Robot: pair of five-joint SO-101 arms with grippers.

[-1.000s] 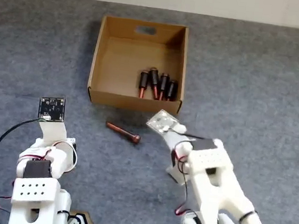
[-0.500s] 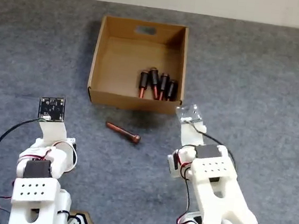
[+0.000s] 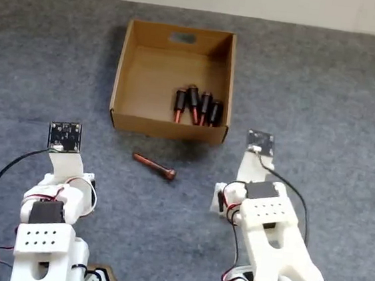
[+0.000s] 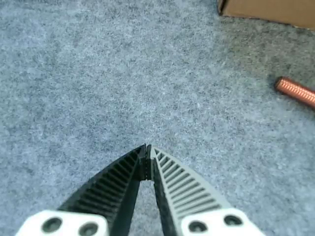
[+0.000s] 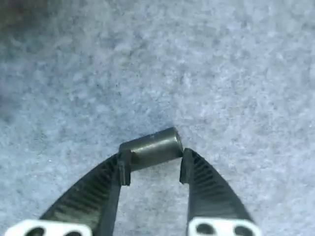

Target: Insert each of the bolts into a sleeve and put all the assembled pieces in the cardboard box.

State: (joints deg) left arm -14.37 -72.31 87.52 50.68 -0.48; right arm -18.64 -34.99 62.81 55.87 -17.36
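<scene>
Right gripper [image 5: 152,166] is part open over a dark sleeve [image 5: 151,146] on the carpet [image 5: 246,73]; left gripper [image 4: 147,153] is closed on nothing. Cardboard box [image 3: 122,73] holds four assembled pieces [image 3: 196,106] near the wall facing the arms. One bare bolt [image 3: 154,166] lies just outside that wall.

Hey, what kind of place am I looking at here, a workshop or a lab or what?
Probably a small robotics test bench: a white left arm and right arm side by side on a grey carpet-like table cover, beside a cardboard box of sleeved bolts and one loose bolt.
</scene>
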